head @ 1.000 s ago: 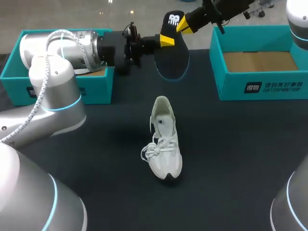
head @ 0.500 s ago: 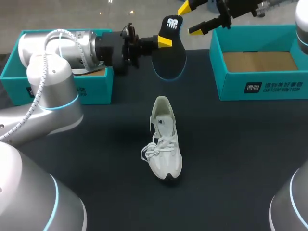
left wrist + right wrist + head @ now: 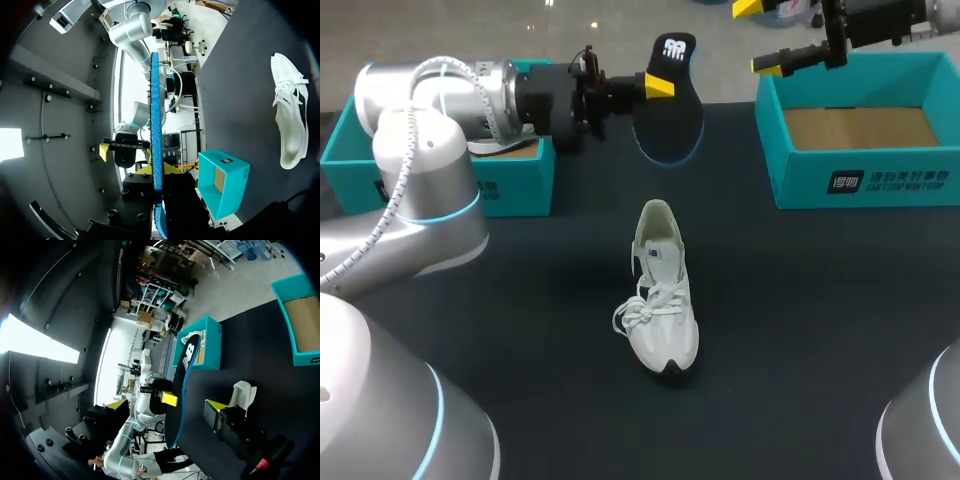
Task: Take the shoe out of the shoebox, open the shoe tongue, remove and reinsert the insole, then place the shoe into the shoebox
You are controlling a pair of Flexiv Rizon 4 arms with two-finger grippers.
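The black insole (image 3: 670, 115) hangs in the air over the table's far side, with my left gripper (image 3: 658, 84) shut on its edge. Seen from the left wrist, the insole (image 3: 155, 115) shows edge-on as a blue strip between the yellow tips of the left gripper (image 3: 157, 170). My right gripper (image 3: 765, 38) is open, off to the insole's right and clear of it. From the right wrist, the insole (image 3: 182, 385) lies ahead of the spread right gripper (image 3: 166, 404). The white shoe (image 3: 660, 290) lies on the dark table, laces loose, toe towards me.
An open teal shoebox (image 3: 860, 185) with a brown floor stands at the far right, just below my right gripper. A second teal shoebox (image 3: 515, 190) stands at the far left behind my left arm. Dark table surface (image 3: 800, 330) surrounds the shoe.
My right gripper opened, let go of the insole's top end and drew away to the right. The left gripper kept the insole, which shifted slightly left.
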